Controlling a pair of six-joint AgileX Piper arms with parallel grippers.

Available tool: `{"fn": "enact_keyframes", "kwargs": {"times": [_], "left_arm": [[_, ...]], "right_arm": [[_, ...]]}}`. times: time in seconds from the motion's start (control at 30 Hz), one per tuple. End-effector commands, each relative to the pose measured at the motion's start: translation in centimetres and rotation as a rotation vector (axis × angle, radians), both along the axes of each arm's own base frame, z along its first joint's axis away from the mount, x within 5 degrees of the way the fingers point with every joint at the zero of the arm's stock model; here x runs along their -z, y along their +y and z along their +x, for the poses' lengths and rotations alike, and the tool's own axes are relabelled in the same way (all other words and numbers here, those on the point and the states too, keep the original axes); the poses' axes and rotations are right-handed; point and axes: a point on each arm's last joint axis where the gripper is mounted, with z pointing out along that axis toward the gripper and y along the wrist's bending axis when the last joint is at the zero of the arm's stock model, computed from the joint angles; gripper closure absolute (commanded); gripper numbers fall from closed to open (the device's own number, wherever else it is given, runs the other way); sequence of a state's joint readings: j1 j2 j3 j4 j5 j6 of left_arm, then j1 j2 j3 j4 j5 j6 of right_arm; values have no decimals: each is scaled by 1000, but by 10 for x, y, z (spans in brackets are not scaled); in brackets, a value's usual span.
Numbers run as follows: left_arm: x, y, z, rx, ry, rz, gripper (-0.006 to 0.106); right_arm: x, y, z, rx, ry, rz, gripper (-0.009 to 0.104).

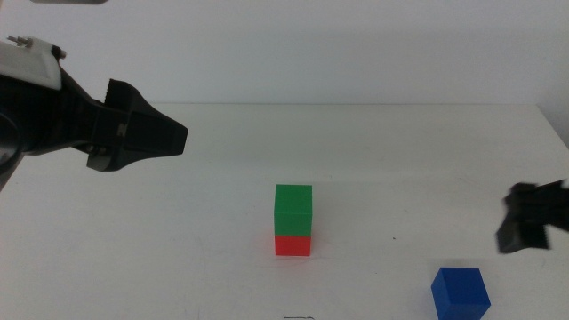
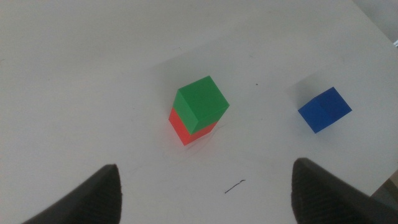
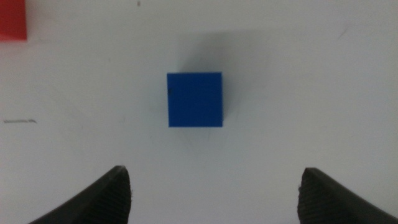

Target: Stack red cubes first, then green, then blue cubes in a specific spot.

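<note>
Nearest the middle camera lay the blue cube [image 1: 461,292], resting on the white table [image 1: 178,249] at the front right, well apart from the stack and untouched.

Status of the stack: the green cube [image 1: 293,210] sat squarely on the red cube [image 1: 292,244] near the table's centre. I judged 2 of 3 placements done, with only the blue cube outstanding.

Right gripper [image 1: 531,218]: it hung above the table at the right edge, behind and to the right of the blue cube as the middle view showed it. Its wrist view placed the blue cube [image 3: 194,99] between and ahead of the 2 jaws, which stood wide apart and held nothing. The cube's faces lay square to the jaw line, so I judged no wrist rotation was needed, only a descent.

Left gripper [image 1: 138,129]: it hovered high at the rear left, well apart from the stack. Its wrist view showed the jaws spread and empty, looking down on the stack.

I judged the right arm the nearer one and the natural choice for the pick.
</note>
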State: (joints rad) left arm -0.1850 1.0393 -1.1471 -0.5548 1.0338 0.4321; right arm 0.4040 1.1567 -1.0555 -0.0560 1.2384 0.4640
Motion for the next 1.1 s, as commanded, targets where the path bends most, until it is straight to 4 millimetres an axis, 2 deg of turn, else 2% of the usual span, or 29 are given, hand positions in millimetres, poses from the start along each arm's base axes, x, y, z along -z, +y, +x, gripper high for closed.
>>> {"fn": "enact_keyframes", "kwargs": {"times": [0.0,0.2,0.3,0.4,0.63,1.07], "left_arm": [[-16,-1,-3,-20,-73,-62,7],[-16,-1,-3,-20,-73,-62,7],[-16,-1,-3,-20,-73,-62,7],[-16,-1,-3,-20,-73,-62,7],[-16,-1,-3,-20,-73,-62,7],[-15,-1,-3,-20,-73,-61,7]], "right_arm": [[-3,6,4,-5,16,-15,15],[23,17,34,-14,55,-26,15],[44,18,44,-22,97,-45,15],[63,21,49,-41,129,-54,15],[93,26,62,-56,155,-56,15],[130,34,79,-46,222,-63,15]]}}
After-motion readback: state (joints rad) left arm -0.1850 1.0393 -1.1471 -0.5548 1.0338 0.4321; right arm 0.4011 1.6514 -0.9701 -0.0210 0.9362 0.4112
